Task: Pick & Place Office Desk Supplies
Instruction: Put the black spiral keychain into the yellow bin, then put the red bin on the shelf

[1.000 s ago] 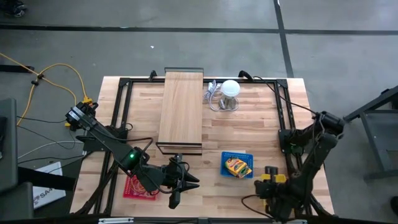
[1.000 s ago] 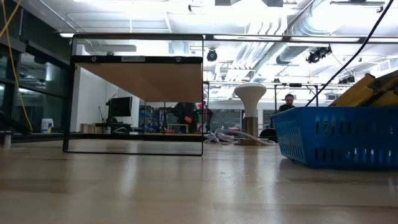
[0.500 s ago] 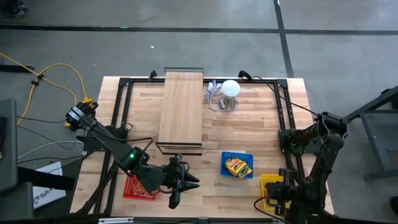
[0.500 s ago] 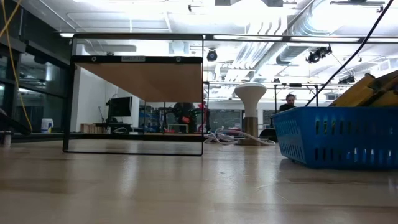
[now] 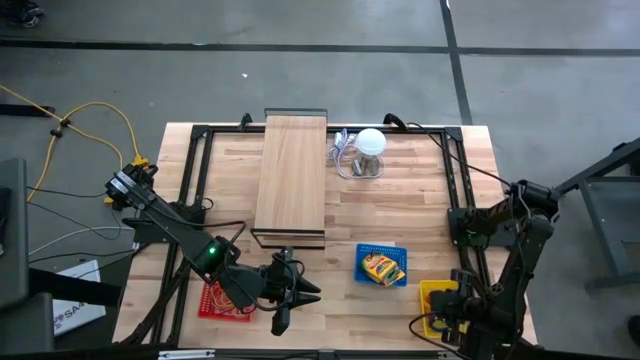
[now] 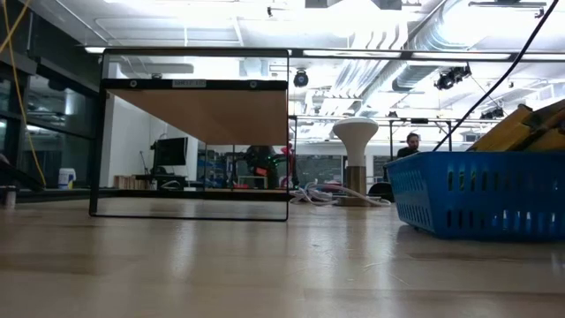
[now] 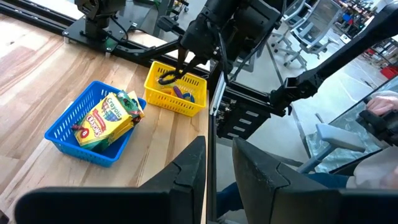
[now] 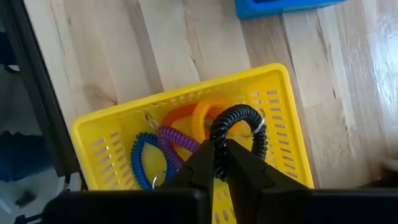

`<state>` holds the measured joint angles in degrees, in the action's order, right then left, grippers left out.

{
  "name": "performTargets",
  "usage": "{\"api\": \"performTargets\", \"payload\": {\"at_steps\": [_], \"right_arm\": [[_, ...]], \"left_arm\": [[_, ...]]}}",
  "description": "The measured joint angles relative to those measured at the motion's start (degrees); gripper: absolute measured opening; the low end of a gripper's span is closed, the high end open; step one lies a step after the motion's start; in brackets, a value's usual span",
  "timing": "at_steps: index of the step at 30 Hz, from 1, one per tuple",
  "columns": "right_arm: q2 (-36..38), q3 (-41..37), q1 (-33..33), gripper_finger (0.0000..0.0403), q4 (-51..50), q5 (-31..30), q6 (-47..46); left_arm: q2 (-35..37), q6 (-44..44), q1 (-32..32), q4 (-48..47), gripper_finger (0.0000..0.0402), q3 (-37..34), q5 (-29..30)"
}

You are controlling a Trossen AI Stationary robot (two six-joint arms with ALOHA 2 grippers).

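Observation:
A black coiled loop (image 8: 239, 127) hangs over a yellow basket (image 8: 93, 146) near the table's front right corner, with my right gripper (image 8: 217, 155) shut on it. Orange (image 8: 208, 112), purple (image 8: 177, 140) and blue (image 8: 142, 155) coiled loops lie inside that basket. In the left wrist view the same black loop (image 7: 166, 78) hangs above the yellow basket (image 7: 177, 99). A blue basket (image 5: 382, 265) holds yellow-orange crayon packs (image 7: 109, 115). My left gripper (image 7: 217, 168) waits open, raised near the front edge beside a red basket (image 5: 225, 298). My right gripper pinches the black loop's coiled ring at one spot (image 8: 217, 140) between its two fingertips. The fingers come from above and point steeply down. The loop spreads beside the fingertips over the basket's inside; whether it touches the loops below I cannot tell.
A long wooden board (image 5: 291, 175) on a black wire stand runs down the table's middle. A white round lamp with grey cable (image 5: 368, 148) stands at the back. Black frame rails (image 5: 455, 190) edge the work area. In the low view the blue basket (image 6: 477, 194) fills the right.
My right arm has swung toward the table's right edge and rolled its wrist, uncovering more of the yellow basket in the high view; over the last half second it has kept still.

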<state>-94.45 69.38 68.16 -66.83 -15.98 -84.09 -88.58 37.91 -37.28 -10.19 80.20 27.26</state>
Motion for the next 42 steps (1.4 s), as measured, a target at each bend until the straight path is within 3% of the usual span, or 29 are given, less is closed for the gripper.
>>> {"api": "performTargets", "payload": {"at_steps": [16, 42], "right_arm": [[0.0, 0.0, 0.0, 0.0111, 0.2, 0.0, -0.4], [0.2, 0.0, 0.0, 0.0113, 0.4, -2.1, -0.2]], "left_arm": [[0.0, 0.0, 0.0, 0.0, 0.0077, 0.0, 0.0], [0.0, 0.0, 0.0, 0.0, 0.0077, 0.0, 0.0]]}}
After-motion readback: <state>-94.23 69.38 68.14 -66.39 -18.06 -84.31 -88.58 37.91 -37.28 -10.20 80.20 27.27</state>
